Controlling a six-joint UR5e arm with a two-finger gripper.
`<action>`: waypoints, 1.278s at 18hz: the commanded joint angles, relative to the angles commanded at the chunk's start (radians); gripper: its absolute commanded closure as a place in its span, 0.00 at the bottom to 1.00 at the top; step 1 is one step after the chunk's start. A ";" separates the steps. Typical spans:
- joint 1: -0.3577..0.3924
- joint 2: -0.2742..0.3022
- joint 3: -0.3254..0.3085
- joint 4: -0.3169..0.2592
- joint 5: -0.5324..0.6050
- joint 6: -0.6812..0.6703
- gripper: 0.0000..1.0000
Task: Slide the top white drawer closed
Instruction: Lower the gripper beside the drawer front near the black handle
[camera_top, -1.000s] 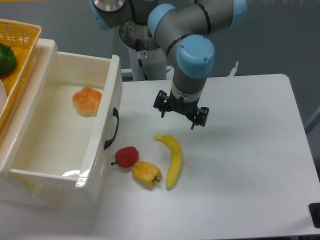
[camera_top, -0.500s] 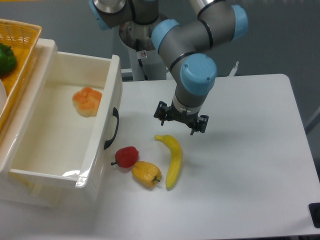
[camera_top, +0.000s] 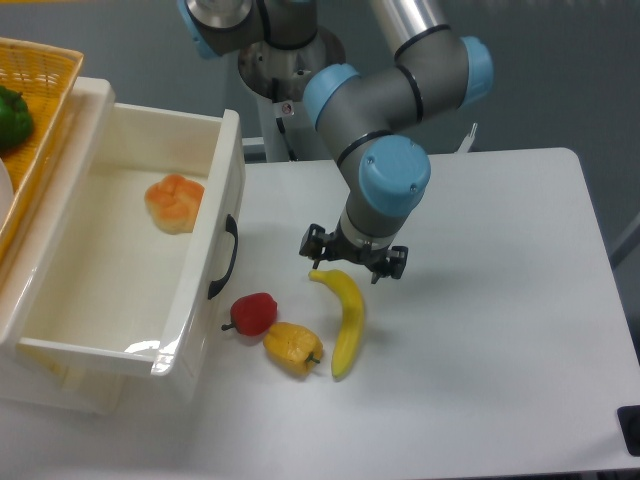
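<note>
- The glossy cream-white plastic top drawer (camera_top: 130, 255) stands fully open at the counter's (camera_top: 480, 300) left edge; closing is not begun.
- The tool (camera_top: 355, 262), fingers spread and empty, hangs mid-counter, apart from the black curved handle (camera_top: 226, 258).

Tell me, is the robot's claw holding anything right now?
No. The gripper is open and empty, hanging just above the top end of the banana, which lies on the table.
</note>
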 joint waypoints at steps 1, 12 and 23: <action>0.000 -0.005 0.000 0.005 -0.015 0.000 0.00; -0.040 -0.021 0.014 0.005 -0.064 -0.020 0.00; -0.083 -0.021 0.011 0.006 -0.057 -0.020 0.00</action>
